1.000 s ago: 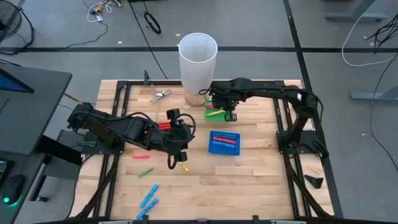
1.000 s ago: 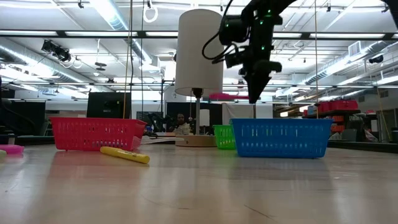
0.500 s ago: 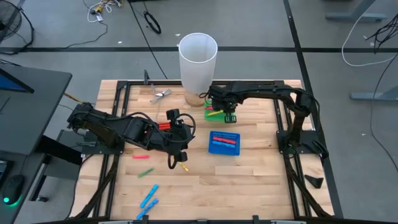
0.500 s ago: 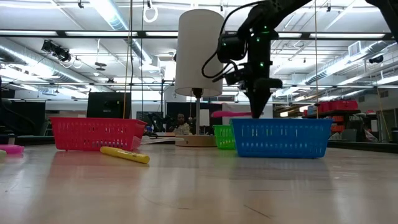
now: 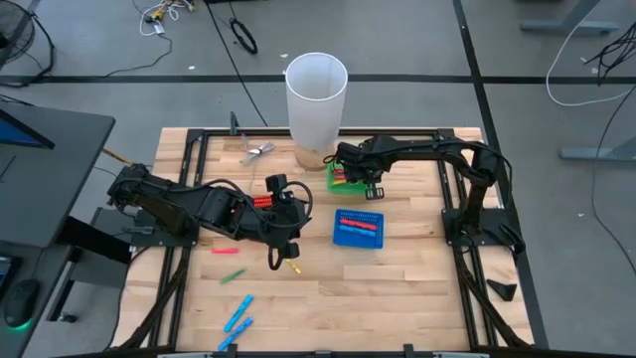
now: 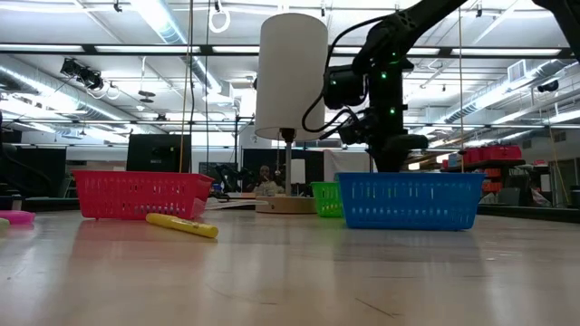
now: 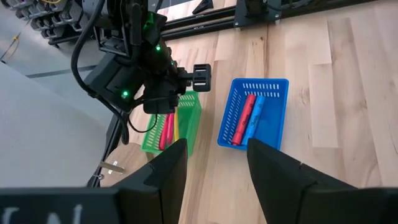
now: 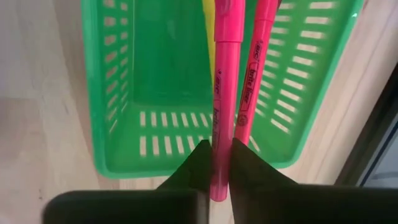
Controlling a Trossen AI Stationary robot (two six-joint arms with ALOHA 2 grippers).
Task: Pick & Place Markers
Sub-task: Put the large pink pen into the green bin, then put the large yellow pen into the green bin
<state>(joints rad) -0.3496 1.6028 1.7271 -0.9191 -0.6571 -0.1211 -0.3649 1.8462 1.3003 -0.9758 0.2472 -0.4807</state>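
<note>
My right gripper points down over the green basket at the table's far middle, shut on a pink marker. A second pink marker and a yellow one lie in that basket. In the low view the blue basket hides its fingertips. My left gripper stands open and empty above the table's middle left, facing both baskets. Loose markers lie on the table: yellow, pink, green, light blue. My right gripper pinches the pink marker between its two fingers near one end, a short stub showing past them. The fingers come from above and lie across the marker. The marker reaches out over the green basket's floor; whether it rests on the floor I cannot tell.
The blue basket holds a red and a blue marker. A red basket stands under my left arm. The tall white cylinder rises just beyond the green basket. Black rails run along the table's edges.
My right gripper has gone down with the pink marker, from above the baskets' rims into the green basket. The marker has stayed level in the hold.
</note>
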